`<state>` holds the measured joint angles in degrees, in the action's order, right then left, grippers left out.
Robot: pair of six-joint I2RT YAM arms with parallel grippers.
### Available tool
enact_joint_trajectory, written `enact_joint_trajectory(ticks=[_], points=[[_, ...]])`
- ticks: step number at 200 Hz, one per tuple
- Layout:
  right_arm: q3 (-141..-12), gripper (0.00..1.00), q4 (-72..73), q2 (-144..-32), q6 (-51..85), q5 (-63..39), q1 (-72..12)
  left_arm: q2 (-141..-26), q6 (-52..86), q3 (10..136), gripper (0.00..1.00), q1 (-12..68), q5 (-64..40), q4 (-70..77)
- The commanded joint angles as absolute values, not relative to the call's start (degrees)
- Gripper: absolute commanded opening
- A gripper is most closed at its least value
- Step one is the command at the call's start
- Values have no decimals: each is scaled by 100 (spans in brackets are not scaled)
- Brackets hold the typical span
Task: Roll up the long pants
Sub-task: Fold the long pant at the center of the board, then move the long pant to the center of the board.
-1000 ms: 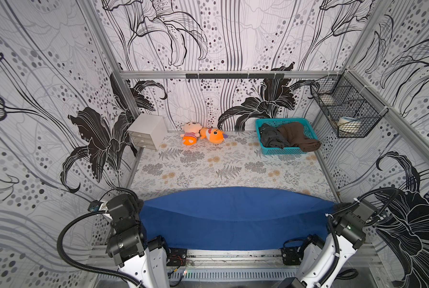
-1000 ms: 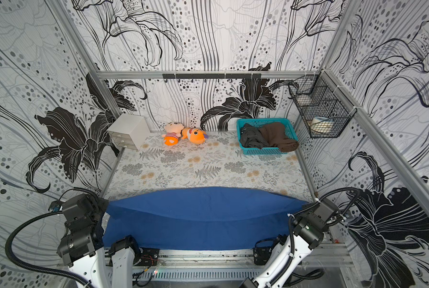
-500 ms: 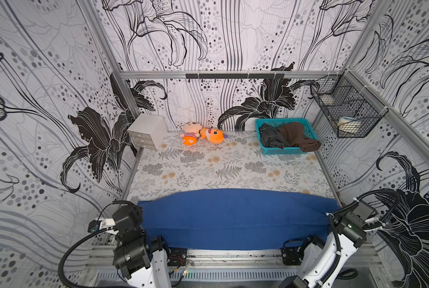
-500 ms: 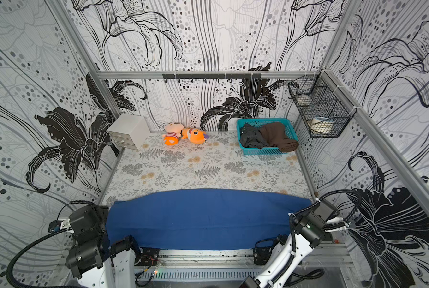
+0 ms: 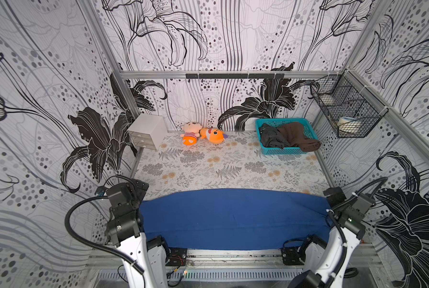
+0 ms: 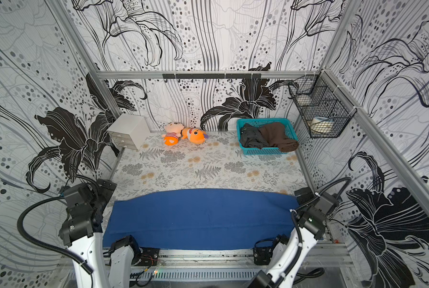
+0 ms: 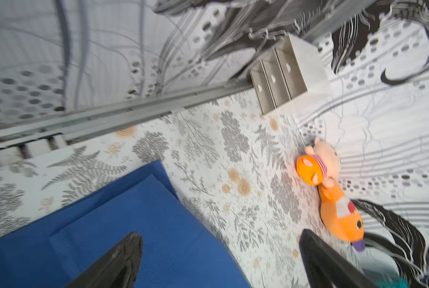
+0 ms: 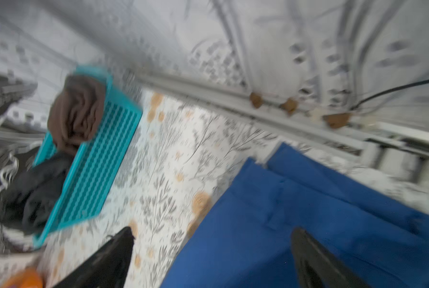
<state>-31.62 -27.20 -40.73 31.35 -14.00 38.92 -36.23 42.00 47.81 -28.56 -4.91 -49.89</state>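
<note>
The long pants (image 5: 233, 217) lie flat as a wide blue band, folded lengthwise, stretching from one gripper to the other along the near edge of the table (image 5: 233, 169). The left gripper (image 7: 219, 235) hangs over their left end with its jaws spread wide and nothing between them, one finger above the blue cloth and one above bare table. The right gripper (image 8: 213, 232) is just as wide and empty over the right end. Whether either finger touches the cloth cannot be told.

Well ahead of the left gripper, at the far wall, stand a white drawer box (image 5: 147, 131), a plush doll (image 5: 190, 133) and an orange plush animal (image 5: 213, 134). Well ahead of the right gripper sits a teal basket (image 5: 283, 150) holding a grey garment (image 5: 270, 137) and a brown garment (image 5: 298, 136).
</note>
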Motion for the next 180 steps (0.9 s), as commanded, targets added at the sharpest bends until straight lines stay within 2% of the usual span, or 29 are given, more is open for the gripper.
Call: enact_joint_trajectory(ticks=[1, 39, 79, 104, 138, 164, 180], points=[[-3618, 99, -2349, -4896, 2585, -2481, 3048, -3885, 3822, 4658, 99, -2661, -1329, -4295], [-3996, 99, -2753, -5416, 2119, -1761, 1261, -4467, 3553, 5014, 99, -1443, -392, -4287], [-4391, 99, -3488, -5418, 1930, -1095, -244, -5525, 3600, 5500, 99, 709, 1149, -4595], [-4519, 99, -3914, -5548, 1854, -913, -1132, -5820, 4065, 5133, 99, 1786, 1521, -4398], [-4207, 99, -3713, -6051, 2069, -1099, -2067, -6506, 4956, 4560, 99, 3073, 1967, -3872], [-4244, 99, -3634, -6857, 2272, -574, -3248, -7353, 5445, 4710, 99, 3950, 2349, -3761], [-4217, 99, -3551, -7204, 2485, -349, -3555, -7770, 5618, 4898, 99, 4261, 2443, -3852]])
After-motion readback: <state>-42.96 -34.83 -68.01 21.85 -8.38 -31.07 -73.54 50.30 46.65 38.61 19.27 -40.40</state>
